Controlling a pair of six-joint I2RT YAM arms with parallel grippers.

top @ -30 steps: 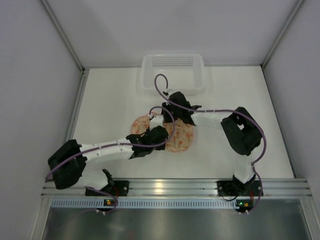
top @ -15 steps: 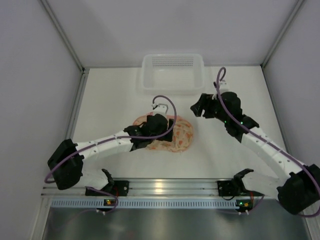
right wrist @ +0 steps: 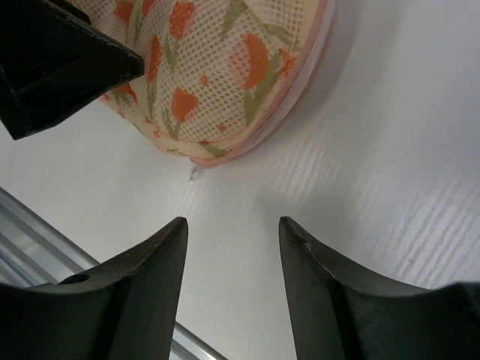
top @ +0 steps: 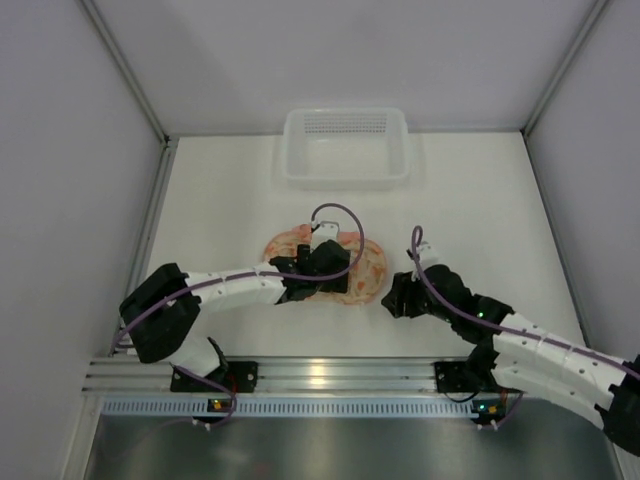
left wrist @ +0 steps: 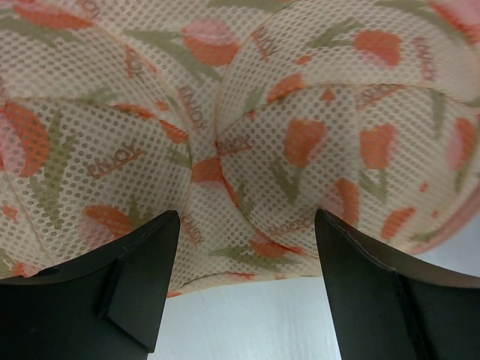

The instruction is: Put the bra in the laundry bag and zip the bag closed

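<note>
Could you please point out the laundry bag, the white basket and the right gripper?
laundry bag (top: 368, 272): top external view, exposed patterned mesh.
white basket (top: 345, 178): top external view, near rim.
right gripper (right wrist: 232, 225): right wrist view, midway between its fingertips.

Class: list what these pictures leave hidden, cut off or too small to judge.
- Bra: unseen in every view; the laundry bag would hide it.
- Bag's middle, top view: covered by the left end effector.
- Zip: right wrist view cuts off most of the seam; too small from above.

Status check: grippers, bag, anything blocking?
Both open: left gripper over laundry bag, right gripper empty beside its edge. Bag looks closed; bra not visible. Nothing blocking.
</note>
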